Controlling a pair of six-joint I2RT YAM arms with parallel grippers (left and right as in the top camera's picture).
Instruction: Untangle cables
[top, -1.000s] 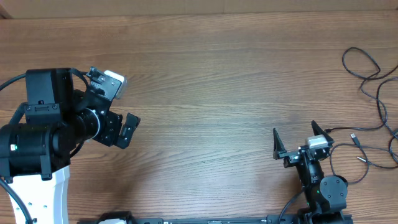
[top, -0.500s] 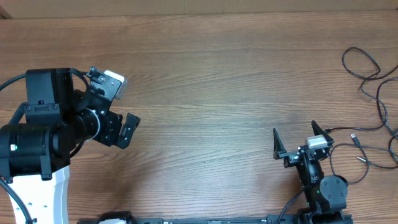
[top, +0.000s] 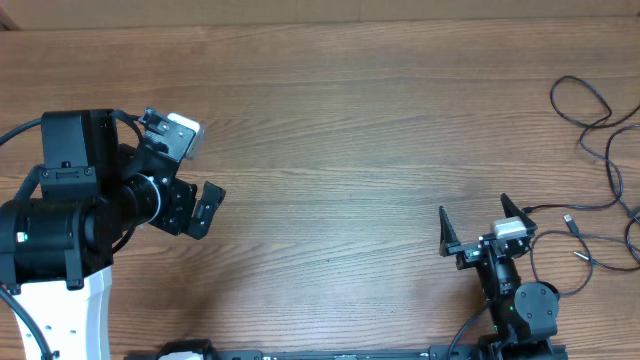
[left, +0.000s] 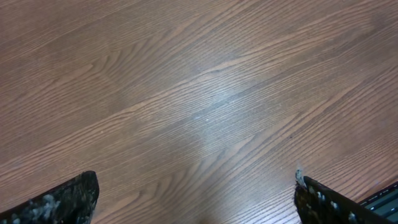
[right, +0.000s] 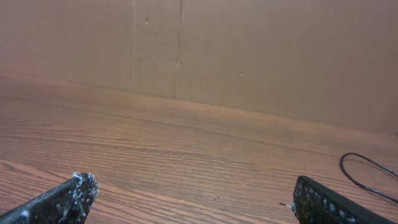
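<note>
The cables (top: 596, 95) are thin black cords that lie in loose loops at the table's far right edge, with a small plug end (top: 570, 222) near the right arm. A stretch of one cable (right: 343, 165) shows at the right edge of the right wrist view. My right gripper (top: 475, 218) (right: 194, 186) stands open just left of the cables, low over bare wood, with nothing between its fingers. My left gripper (top: 200, 200) (left: 196, 183) is open far to the left, above bare table, and holds nothing.
The wooden table (top: 340, 130) stretches between the two arms. A brown wall (right: 249, 56) rises behind the table's far edge. The arms' own thicker black wires trail near their bases at the front edge.
</note>
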